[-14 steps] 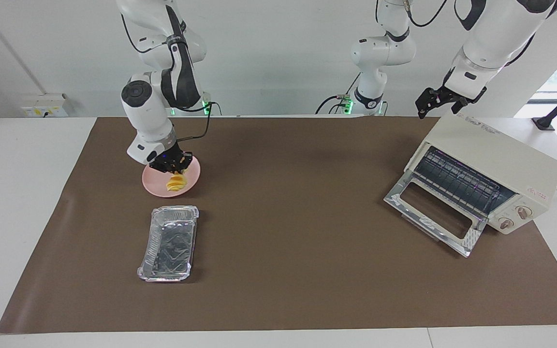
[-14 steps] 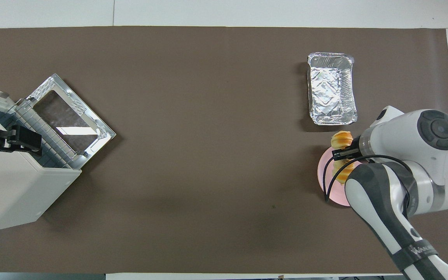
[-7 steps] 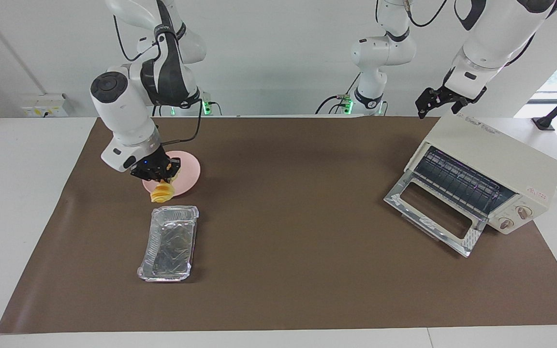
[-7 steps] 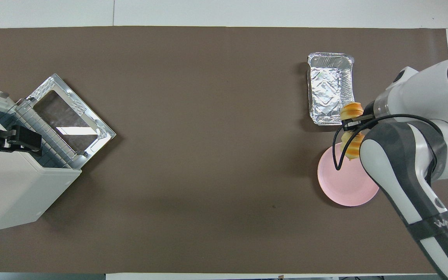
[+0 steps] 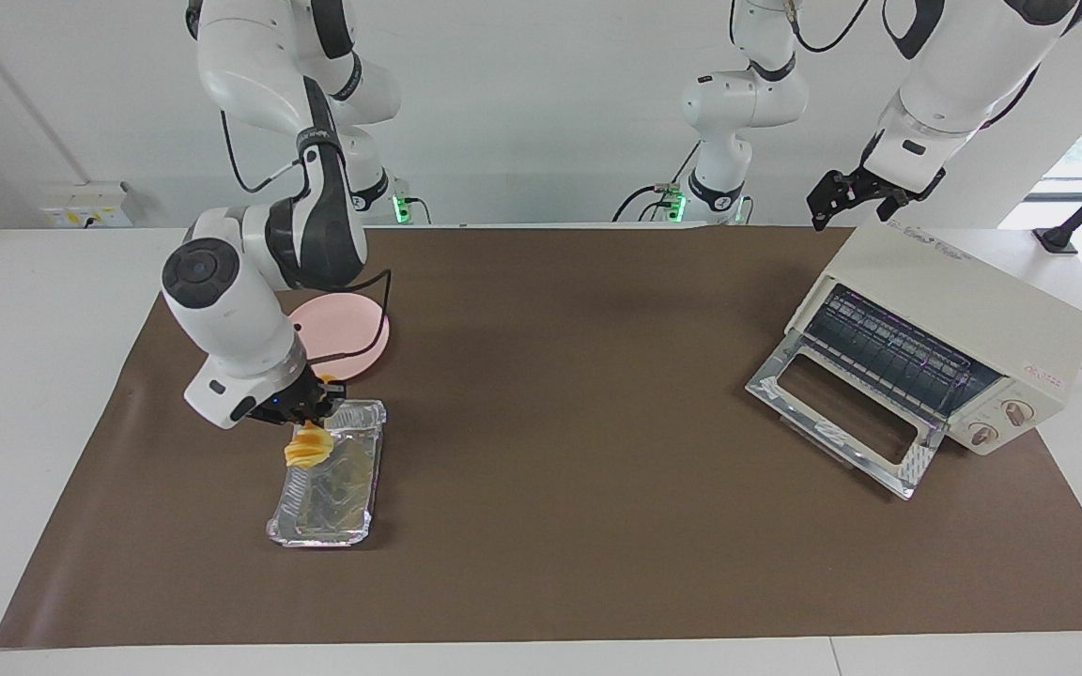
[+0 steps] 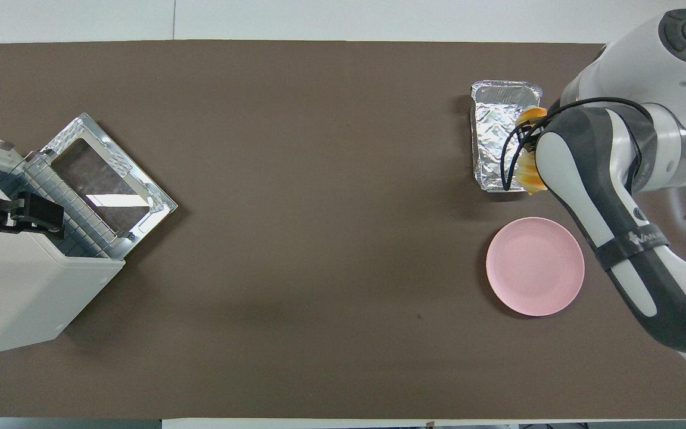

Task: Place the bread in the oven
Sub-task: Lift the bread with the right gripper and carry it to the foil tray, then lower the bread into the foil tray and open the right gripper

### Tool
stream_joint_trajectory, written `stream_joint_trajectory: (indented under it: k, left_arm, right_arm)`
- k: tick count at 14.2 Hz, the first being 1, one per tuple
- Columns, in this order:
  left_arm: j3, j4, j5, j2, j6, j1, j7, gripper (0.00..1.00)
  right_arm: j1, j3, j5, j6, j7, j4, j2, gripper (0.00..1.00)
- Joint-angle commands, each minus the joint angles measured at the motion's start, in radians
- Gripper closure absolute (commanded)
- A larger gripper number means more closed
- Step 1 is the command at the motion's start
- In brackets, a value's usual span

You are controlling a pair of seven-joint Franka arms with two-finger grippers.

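Bread (image 5: 307, 448): a short ridged row of golden slices, held in the air by the right gripper (image 5: 308, 420), whose fingers are clenched around its middle. It hangs over the tray's edge toward the right arm's end of the table, at the tray's end nearer the robots. No contact with the foil can be made out. The grip from above is judged to suit lowering the loaf into the tray.

Tray (image 5: 339, 483): crinkled silver foil, oblong, nothing seen in it. It lies farther from the robots than the plate, just beside it. It is judged to be meant as a carrier for the bread on the way to the oven.

Plate (image 5: 353, 329): round, pink, bare, lying toward the right arm's end of the table.

Oven (image 5: 959, 324): cream-white, well apart from the tray, at the left arm's end of the table. Its glass door (image 5: 842, 421) is dropped open onto the mat and the wire rack is exposed, so the cavity is judged ready for loading. Two knobs are seen on its front.

Left gripper (image 5: 846, 195): released, nothing grasped, waiting over the oven's top.

Mat (image 5: 579, 526): brown, laid under all the items.

Task state: judged early; the bread is not yet in the oven.
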Motion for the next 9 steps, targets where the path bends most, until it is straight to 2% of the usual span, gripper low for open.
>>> stream_joint_trajectory:
  k: [1,3,5,9]
  left_arm:
    - [-0.004,-0.028,-0.012,-0.027,0.012,0.012,0.005,0.00]
    - [-0.004,-0.028,-0.012,-0.027,0.012,0.012,0.005,0.00]
    - [-0.004,-0.028,-0.012,-0.027,0.012,0.012,0.005,0.00]
    - [-0.004,-0.028,-0.012,-0.027,0.012,0.012,0.005,0.00]
  right_arm:
    - [-0.011,0.008,-0.010,-0.008,-0.002,0.110,0.113,1.00]
    - [0.000,0.008,-0.011,0.064,-0.002,0.100,0.127,1.00]
    - [-0.003,0.008,-0.013,0.084,-0.002,0.095,0.147,1.00]
    - [0.009,0.006,-0.016,0.193,0.009,-0.018,0.135,1.00]
